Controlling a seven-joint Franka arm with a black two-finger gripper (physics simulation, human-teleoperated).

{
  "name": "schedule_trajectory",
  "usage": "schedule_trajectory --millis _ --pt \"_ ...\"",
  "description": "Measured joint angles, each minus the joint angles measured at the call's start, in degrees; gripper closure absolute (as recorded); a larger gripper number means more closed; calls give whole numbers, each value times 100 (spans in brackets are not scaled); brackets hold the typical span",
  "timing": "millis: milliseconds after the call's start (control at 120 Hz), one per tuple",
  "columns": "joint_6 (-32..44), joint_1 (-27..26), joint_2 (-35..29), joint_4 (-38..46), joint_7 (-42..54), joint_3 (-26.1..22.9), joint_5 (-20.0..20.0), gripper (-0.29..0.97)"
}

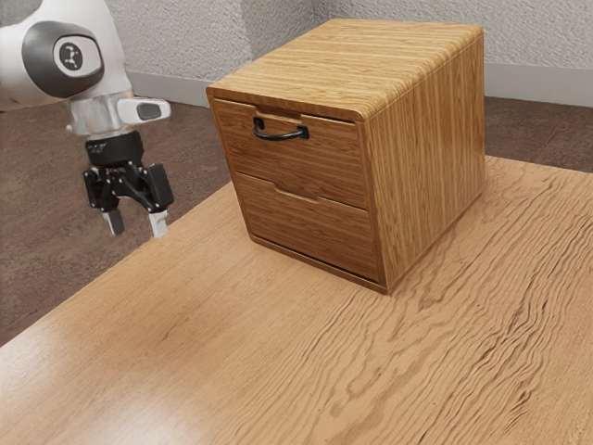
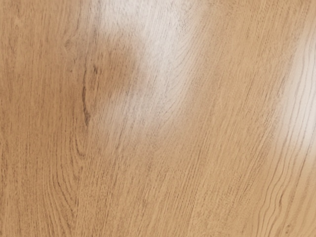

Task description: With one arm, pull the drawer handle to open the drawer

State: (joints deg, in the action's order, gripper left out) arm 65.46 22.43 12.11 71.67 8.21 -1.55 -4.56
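Since the top drawer (image 1: 306, 165) sits flush in the wooden cabinet (image 1: 422, 158) at the upper middle of the exterior view, I judge the task barely begun: the drawer is not yet opened. Its black handle (image 1: 280, 133) lies along the drawer front near the cabinet's top edge, untouched. My hand (image 1: 136, 223) hangs at the left of that frame, fingers spread and holding nothing, well apart from the handle and lower in the frame, by the worktop's (image 1: 278, 362) edge. The wrist view looks down on worktop (image 2: 158, 148) grain. Left to do, as I read it: reach the handle, close on it, pull.
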Motion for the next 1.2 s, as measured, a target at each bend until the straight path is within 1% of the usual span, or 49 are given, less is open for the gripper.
schedule_trajectory --millis 117,250,342,433,467,525,617,675,733,817,908,1033,1200 --pt "766 23 11 14 208 5 -32 0" --pt "1240 -6 -91 -32 461 -22 -14 0" --pt "1511 -116 -830 -340 917 -86 41 0" --pt "1683 -434 -1039 -400 1699 -96 43 0" --pt "1715 -566 -1031 -407 1971 -124 77 0" --pt "1755 -820 -928 -387 2414 -197 298 0" --pt "1864 -1185 -502 -374 3069 -203 516 0" --pt "1948 -1098 -331 -371 3476 -186 607 0" --pt "2011 -963 -294 -366 3877 -190 681 0" --pt "2104 -933 -295 -324 4475 -181 724 0" --pt "2325 -946 -387 -68 5138 -133 656 0" --pt "2722 -921 -444 161 6024 133 283 0" --pt "3229 -1011 -297 171 6991 89 44 0"
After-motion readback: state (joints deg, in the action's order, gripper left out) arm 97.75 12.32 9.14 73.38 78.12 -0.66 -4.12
